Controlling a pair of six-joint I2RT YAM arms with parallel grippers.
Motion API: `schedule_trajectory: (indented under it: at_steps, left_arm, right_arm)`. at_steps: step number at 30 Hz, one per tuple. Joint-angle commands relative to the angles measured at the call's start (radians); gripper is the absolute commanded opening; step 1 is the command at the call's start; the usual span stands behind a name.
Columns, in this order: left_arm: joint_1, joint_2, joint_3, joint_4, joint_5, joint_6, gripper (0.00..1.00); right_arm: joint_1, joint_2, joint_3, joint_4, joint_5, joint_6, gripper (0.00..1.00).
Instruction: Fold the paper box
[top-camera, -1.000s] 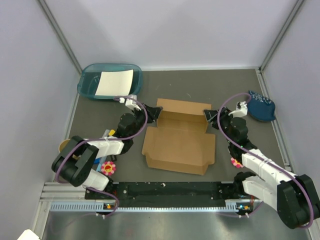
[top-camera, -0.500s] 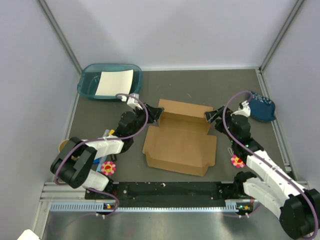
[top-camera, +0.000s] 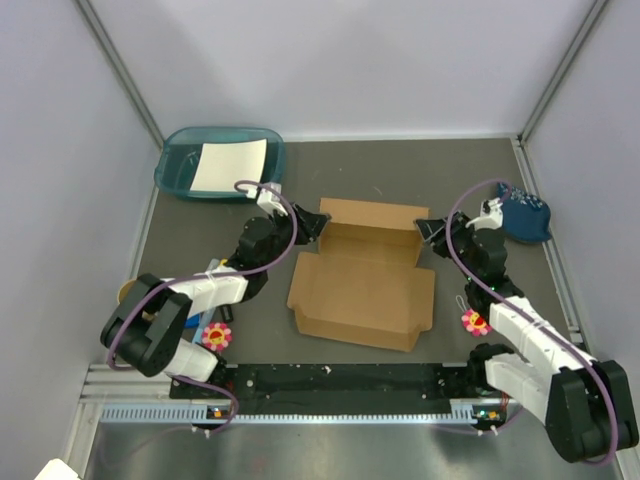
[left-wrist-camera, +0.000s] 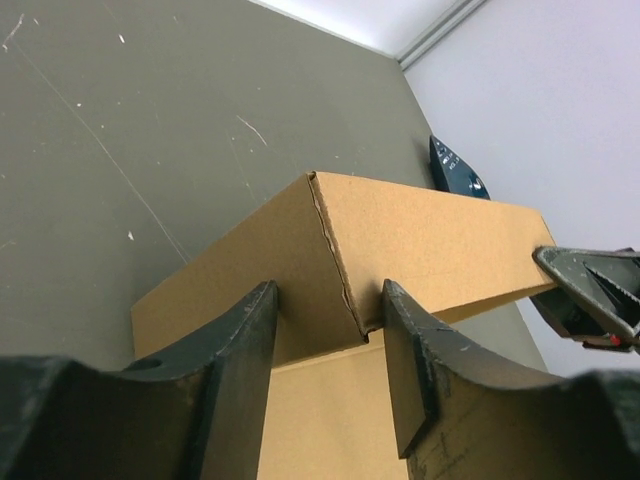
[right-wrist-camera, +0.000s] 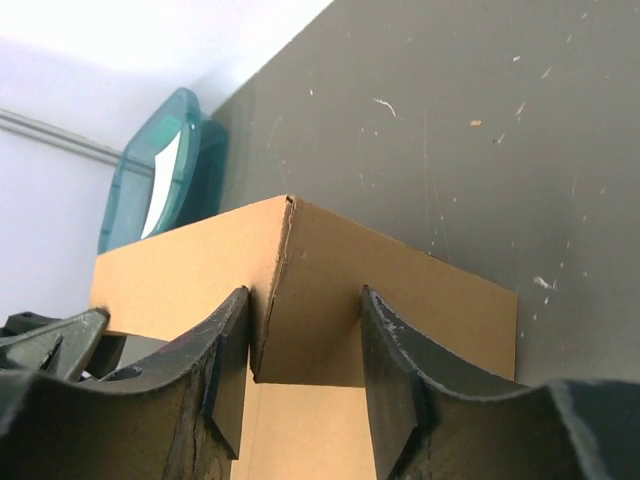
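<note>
The paper box (top-camera: 362, 290) sat in the middle of the dark table (top-camera: 400, 165), between the two arms, with its wide bottom panel lying flat and its far wall standing up. The near edge, with its cut corners, still lay flat toward the arms. The left claw (top-camera: 312, 228) was at the far left corner of that raised wall, and the right claw (top-camera: 425, 230) was at the far right corner. Seen from the left wrist, the left claw (left-wrist-camera: 328, 300) was half closed around the folded corner, a finger (left-wrist-camera: 250, 340) pressed against each side of the cardboard (left-wrist-camera: 420, 240), so it was gripping the box. The right wrist view showed the same: the right claw (right-wrist-camera: 305, 300) was clamped on its own corner of the box (right-wrist-camera: 190, 270), with the crease running up between the fingers (right-wrist-camera: 390, 350). A teal tray (top-camera: 175, 165) holding a white sheet (top-camera: 228, 165) stood at the far left corner of the table, well apart from the box. A dark blue object (top-camera: 525, 215) lay at the right edge.
</note>
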Motion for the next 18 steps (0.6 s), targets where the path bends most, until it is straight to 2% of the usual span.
schedule_trajectory:
  at_steps: [1,8,14,18]
  left_arm:
    - [0.005,0.014,-0.011,-0.191,0.086,0.013,0.51]
    - [0.059,-0.029,0.031,-0.11,0.161,-0.05,0.62]
    - [0.076,0.015,0.137,-0.139,0.202,-0.042,0.62]
    - [0.088,0.059,0.13,-0.079,0.218,-0.07,0.61]
  right_arm:
    - [-0.05,0.044,-0.065,0.08,-0.077,0.007,0.39]
    - [-0.052,0.053,-0.07,0.062,-0.084,-0.011,0.4]
    - [-0.053,0.053,-0.055,0.03,-0.082,-0.034,0.43]
    - [-0.052,0.052,-0.05,-0.003,-0.084,-0.049,0.43]
